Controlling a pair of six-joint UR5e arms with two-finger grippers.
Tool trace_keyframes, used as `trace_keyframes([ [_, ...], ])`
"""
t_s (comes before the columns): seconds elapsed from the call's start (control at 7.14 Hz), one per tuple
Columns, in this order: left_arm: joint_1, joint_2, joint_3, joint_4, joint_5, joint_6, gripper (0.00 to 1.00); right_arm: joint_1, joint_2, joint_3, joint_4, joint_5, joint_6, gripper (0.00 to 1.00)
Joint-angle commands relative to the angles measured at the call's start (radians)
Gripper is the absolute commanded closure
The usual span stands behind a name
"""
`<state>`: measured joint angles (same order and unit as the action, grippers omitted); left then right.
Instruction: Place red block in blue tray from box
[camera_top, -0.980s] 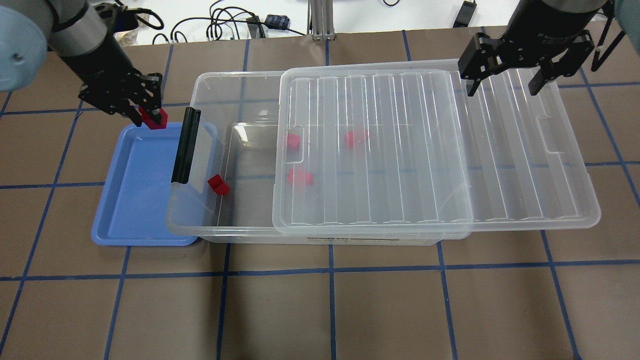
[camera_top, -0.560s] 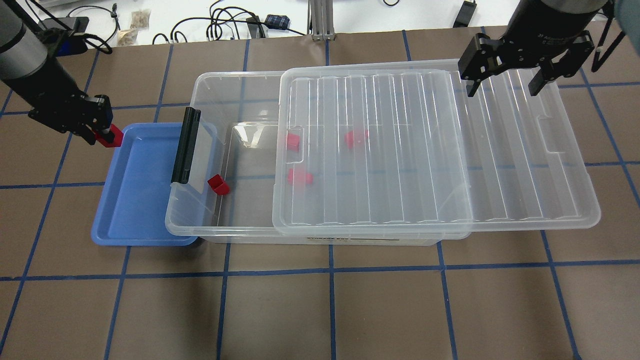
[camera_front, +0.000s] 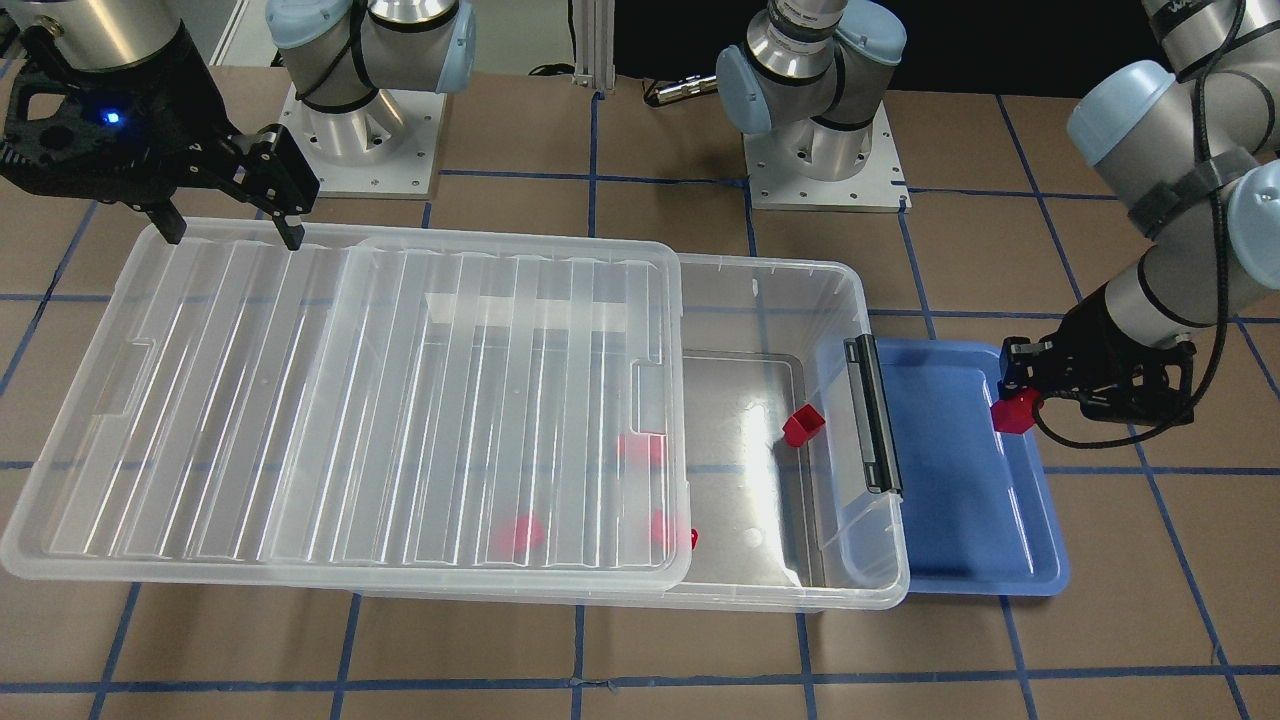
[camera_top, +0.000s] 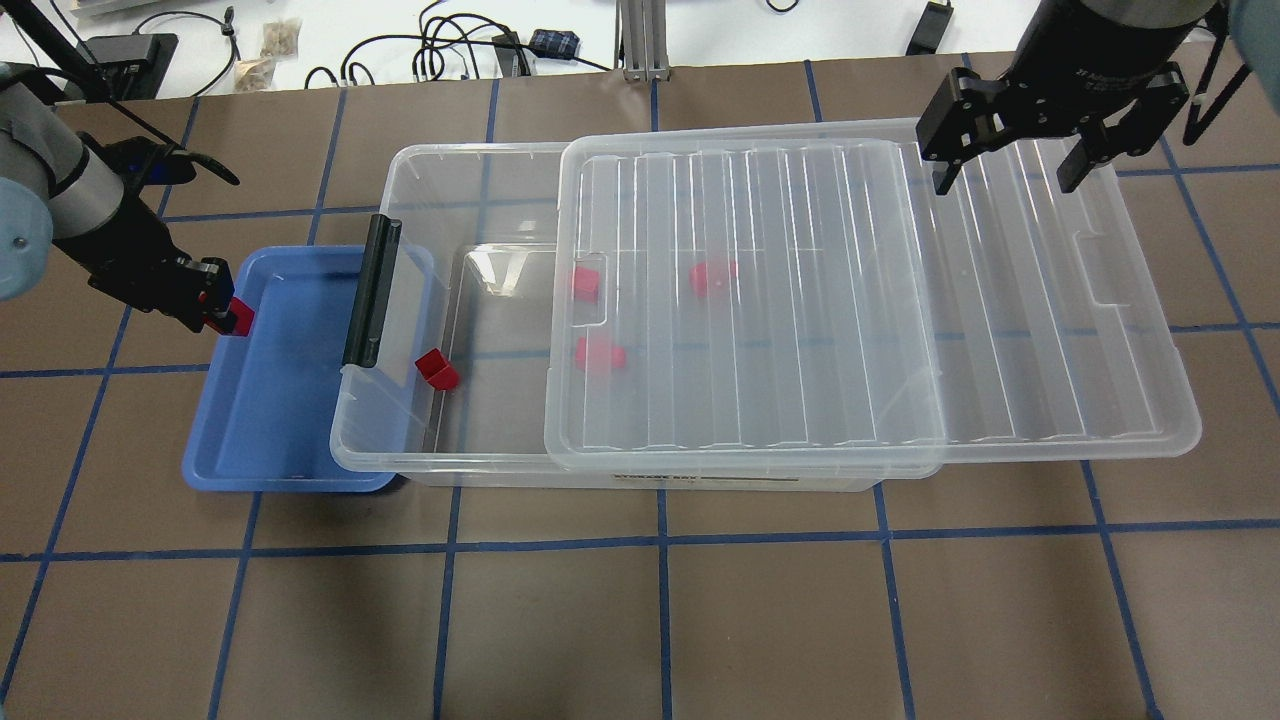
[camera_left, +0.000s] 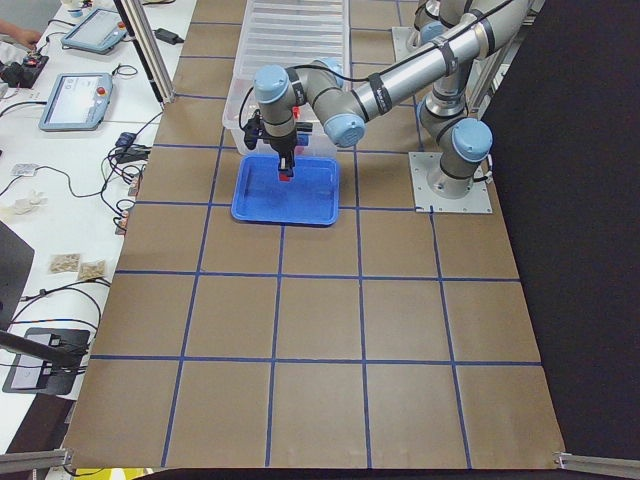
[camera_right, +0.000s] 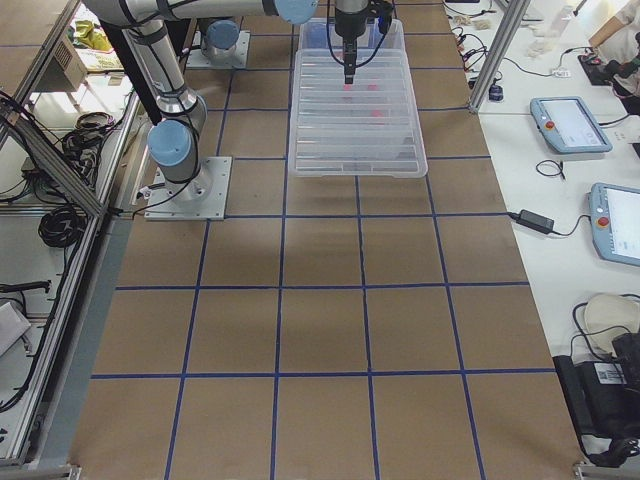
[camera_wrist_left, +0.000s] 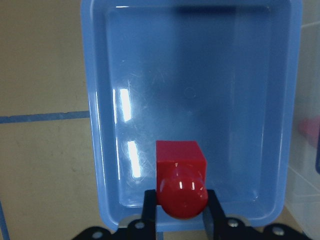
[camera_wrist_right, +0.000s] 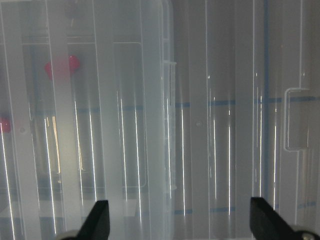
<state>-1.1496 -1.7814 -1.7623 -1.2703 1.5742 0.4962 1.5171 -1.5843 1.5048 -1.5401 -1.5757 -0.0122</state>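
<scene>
Red block (camera_top: 241, 318) is clamped in the left gripper (camera_top: 228, 316) and held over the blue tray (camera_top: 280, 420), just inside the rim farthest from the box (camera_top: 400, 200). A hollow red piece (camera_top: 437, 370) is seen in the box's uncovered end, and the lid (camera_top: 760, 300) is set offset, overhanging the right end. The right gripper (camera_top: 1004, 182) is spread wide above the lid, with nothing grasped

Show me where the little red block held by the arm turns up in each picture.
Front-facing: red block right of centre, at the blue tray's right rim.
Overhead: block far left, at the tray's left rim.
Exterior left: block upper middle, over the tray.
Exterior right: cannot make it out.
Left wrist: block bottom centre, between the fingers.
Right wrist: not in it.
Shared landmark: the blue tray.
</scene>
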Motion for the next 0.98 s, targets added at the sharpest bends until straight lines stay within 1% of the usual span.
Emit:
trace_keyframes([
  [0.0,0.001,-0.067,-0.009,0.052,-0.008,0.005,1.00,0.000,0.001,0.000,0.000,0.000,0.000,0.00],
  [0.7,0.002,-0.159,-0.011,0.068,-0.002,0.039,1.00,0.000,0.001,-0.001,0.000,0.000,0.000,0.00],
  [0.84,0.002,-0.165,-0.017,0.068,0.000,0.059,0.96,0.000,0.001,-0.001,0.000,0.000,-0.002,0.00],
])
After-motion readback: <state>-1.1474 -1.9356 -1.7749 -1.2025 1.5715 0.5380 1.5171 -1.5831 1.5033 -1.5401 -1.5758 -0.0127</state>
